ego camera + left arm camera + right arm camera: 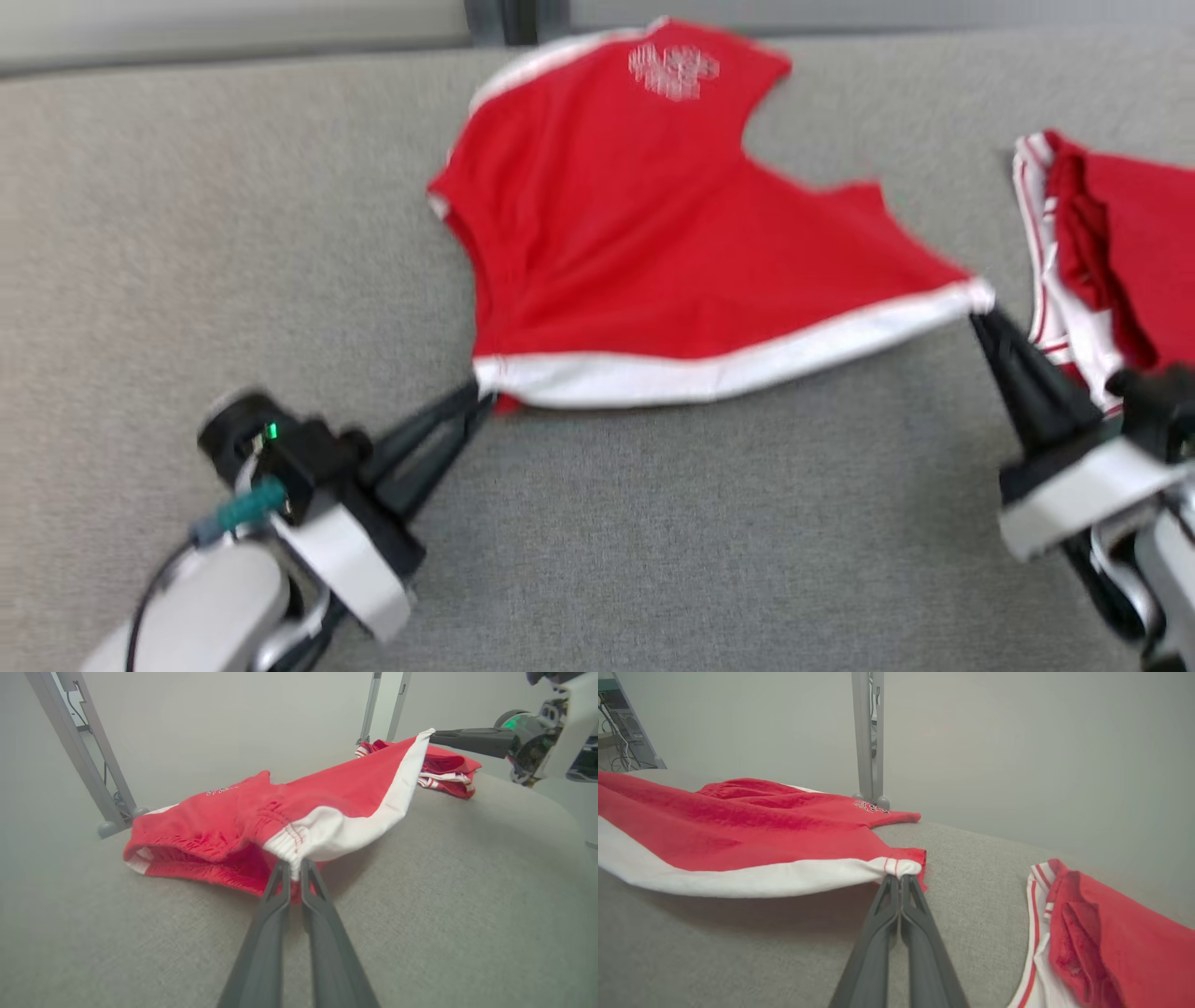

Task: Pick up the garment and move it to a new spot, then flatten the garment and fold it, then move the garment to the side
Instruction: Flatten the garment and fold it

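I see the red garment (635,233) in the middle of the grey surface (653,541), spread out, with its white band (728,369) on the side nearest to me. My left gripper (481,397) has its two fingers pressed together on the left corner of this band. In the left wrist view the jaws pinch the ribbed white edge between them, with only a thin slit further down the fingers. My right gripper (976,313) has its jaws closed on the right corner of the band, and in the right wrist view the fingertips disappear into the white cloth. The band is stretched between the two grippers, and in the wrist views it hangs a little above the surface with a shadow under it, while the far part of the garment lies on the surface. A pale printed mark (672,70) is near the far edge. At the right side, apart from the garment, lies a second red and white cloth (1111,243), bunched up. Behind the surface stands a grey metal post (868,737).
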Controlling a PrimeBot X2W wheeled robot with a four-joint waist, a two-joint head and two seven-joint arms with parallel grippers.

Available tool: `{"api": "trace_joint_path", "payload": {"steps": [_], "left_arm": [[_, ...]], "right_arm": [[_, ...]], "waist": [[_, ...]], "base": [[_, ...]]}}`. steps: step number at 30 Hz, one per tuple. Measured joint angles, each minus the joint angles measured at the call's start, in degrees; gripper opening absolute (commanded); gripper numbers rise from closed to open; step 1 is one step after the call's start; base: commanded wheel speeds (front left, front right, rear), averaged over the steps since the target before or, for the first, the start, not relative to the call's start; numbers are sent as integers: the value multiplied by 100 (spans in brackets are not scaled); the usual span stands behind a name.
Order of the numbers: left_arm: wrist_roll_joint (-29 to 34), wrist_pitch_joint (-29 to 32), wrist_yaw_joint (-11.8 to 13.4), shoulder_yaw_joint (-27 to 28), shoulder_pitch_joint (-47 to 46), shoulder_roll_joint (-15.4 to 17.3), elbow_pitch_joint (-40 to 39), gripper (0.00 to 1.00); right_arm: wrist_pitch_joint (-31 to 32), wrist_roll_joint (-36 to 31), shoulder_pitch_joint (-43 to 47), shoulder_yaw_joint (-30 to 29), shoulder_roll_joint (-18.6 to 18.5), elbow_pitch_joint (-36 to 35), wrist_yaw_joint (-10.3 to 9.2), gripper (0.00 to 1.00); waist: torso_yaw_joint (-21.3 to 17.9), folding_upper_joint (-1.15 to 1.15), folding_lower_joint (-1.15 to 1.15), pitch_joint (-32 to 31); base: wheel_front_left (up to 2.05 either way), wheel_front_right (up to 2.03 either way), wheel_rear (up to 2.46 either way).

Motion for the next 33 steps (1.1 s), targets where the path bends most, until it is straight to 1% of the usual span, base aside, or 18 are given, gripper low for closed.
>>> {"api": "trace_joint_path", "payload": {"steps": [6, 9, 13, 16, 17, 21, 24, 28, 29, 33], "left_arm": [[113, 0, 1, 175, 1283, -263, 110, 0], [170, 0, 0, 122, 1708, -287, 135, 0], [235, -1, 0, -155, 1963, -207, 131, 0], [112, 0, 0, -245, 2079, -89, 114, 0], [112, 0, 0, -245, 2079, -89, 114, 0], [-119, 94, 0, -367, 2106, -13, 82, 0], [-344, 236, 0, -525, 2015, -56, 22, 0], [-876, 358, 0, -538, 1746, -280, -15, 0], [-1091, 371, 1, -489, 1691, -365, -2, 0], [-1611, 542, 0, -442, 1300, -687, 136, 0]], "right_arm": [[0, 21, 1291, -60, -76, -208, 0, 0], [0, 10, 1864, -104, -163, -356, 0, 0], [0, 46, 2634, -333, -230, -637, 0, 0], [79, 44, 3045, -492, -253, -893, 0, 0], [79, 44, 3045, -492, -253, -893, 0, 0], [391, 35, 3222, -717, -271, -1250, 0, 0], [754, 47, 3215, -837, -248, -1330, 0, 0], [1301, 238, 2959, -943, -97, -1296, 0, 0], [1415, 253, 2828, -944, -94, -1283, 0, 0], [1798, 304, 2177, -959, -114, -1039, 0, 0]], "waist": [[31, 0, 0, -857], [61, 0, -1, -1253], [173, 0, 0, -1652], [280, 0, -1, -1833], [280, 0, -1, -1833], [370, 0, -1, -1922], [412, 0, -1, -1874], [494, 0, -1, -1730], [517, 0, -1, -1680], [618, 0, -1, -1423]], "base": [[0, 0, 0], [0, 0, 0], [0, 0, 0], [0, 0, 0], [0, 0, 0], [0, 0, 0], [0, 0, 0], [0, 0, 0], [0, 0, 0], [0, 0, 0]]}}
